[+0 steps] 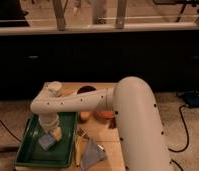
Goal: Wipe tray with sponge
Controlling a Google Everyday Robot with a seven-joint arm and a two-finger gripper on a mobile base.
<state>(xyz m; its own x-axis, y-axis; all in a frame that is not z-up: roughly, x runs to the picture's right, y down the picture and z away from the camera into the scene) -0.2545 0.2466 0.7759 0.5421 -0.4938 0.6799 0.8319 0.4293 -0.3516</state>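
A green tray (28, 150) lies on the left part of a wooden table. A blue-grey sponge (46, 141) with a yellow part beside it rests on the tray's floor near its middle. My white arm reaches left across the table and bends down over the tray. My gripper (51, 131) points down right above the sponge, at or on its top. The wrist hides the fingertips.
A wooden table (100, 137) holds a dark red bowl (86, 90) at the back, an orange round thing (85, 115) by the arm, and a crumpled grey packet (93, 152) right of the tray. Cables lie on the floor at both sides.
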